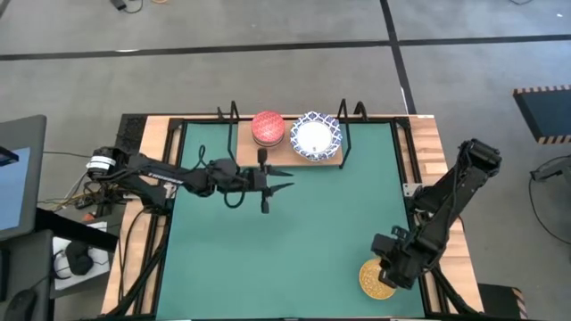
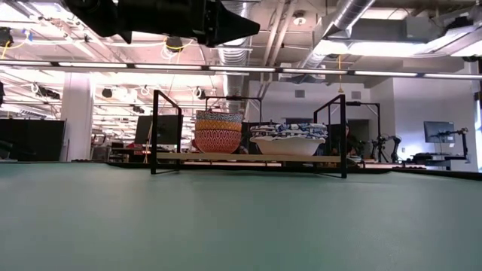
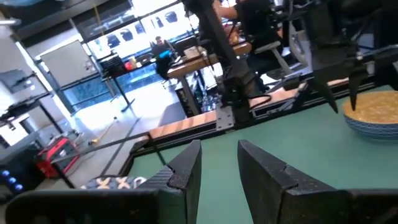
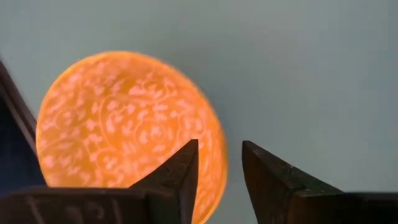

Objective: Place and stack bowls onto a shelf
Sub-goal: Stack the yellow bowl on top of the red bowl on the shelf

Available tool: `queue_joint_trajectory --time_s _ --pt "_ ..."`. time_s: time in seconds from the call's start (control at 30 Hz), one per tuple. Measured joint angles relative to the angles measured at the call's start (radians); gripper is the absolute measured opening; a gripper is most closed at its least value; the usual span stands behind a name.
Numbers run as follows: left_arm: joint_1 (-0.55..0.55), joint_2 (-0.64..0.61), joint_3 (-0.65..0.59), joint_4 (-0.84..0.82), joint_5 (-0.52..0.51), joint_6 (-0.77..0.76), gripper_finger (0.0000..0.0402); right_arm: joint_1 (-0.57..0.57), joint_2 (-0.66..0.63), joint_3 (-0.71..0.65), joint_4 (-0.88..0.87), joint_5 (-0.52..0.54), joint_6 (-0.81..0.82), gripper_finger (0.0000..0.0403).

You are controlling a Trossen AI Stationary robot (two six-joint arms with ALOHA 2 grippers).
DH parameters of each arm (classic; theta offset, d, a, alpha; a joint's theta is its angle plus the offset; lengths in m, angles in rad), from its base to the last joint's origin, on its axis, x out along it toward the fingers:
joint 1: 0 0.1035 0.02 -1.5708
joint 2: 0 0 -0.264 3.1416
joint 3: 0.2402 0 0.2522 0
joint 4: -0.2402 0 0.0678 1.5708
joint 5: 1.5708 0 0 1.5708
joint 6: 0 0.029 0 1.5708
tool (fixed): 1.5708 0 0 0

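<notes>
Bowls (image 1: 314, 136) on shelf (image 1: 332, 161), no legible writing

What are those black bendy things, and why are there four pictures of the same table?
They are two robot arms, and each ends in a gripper, a two-finger pincer for picking things up. Four cameras look at once. One looks straight down from above. One sits low at table height. One rides on each arm's wrist, looking past its fingers.

On the green mat stands a wooden shelf with black wire posts. On it sit a stack of small bowls with a red one on top, and beside it a stack of blue-and-white bowls.

The left gripper hangs above the mat in front of the shelf, open and empty. The right gripper is at the table's near right corner, its fingers open around the rim of the yellow-gold bowl.
</notes>
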State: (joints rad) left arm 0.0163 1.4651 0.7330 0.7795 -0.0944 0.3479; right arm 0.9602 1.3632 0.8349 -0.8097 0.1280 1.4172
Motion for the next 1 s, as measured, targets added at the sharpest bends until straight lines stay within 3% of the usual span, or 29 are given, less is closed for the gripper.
queue_joint_trajectory --time_s 0.3,0.53,0.73,0.83,1.0 --pt "0.017 0.000 0.000 -0.002 0.007 -0.016 0.0091 -0.027 0.000 0.000 -0.003 0.025 0.003 0.0106" --pt "0.018 0.012 0.001 -0.013 0.008 -0.016 0.0091 -0.027 0.010 0.001 0.011 -0.004 0.018 0.0135" --pt "0.018 0.029 0.001 -0.009 0.009 -0.016 0.0091 -0.049 0.113 0.002 0.003 -0.042 0.002 0.0144" --pt "0.018 0.028 0.002 0.002 0.011 -0.020 0.0091 -0.065 0.157 0.002 0.010 -0.075 -0.027 0.0120" --pt "0.018 0.050 0.017 0.040 0.073 -0.043 0.0091 -0.098 0.167 0.006 0.008 -0.107 -0.078 0.0046"
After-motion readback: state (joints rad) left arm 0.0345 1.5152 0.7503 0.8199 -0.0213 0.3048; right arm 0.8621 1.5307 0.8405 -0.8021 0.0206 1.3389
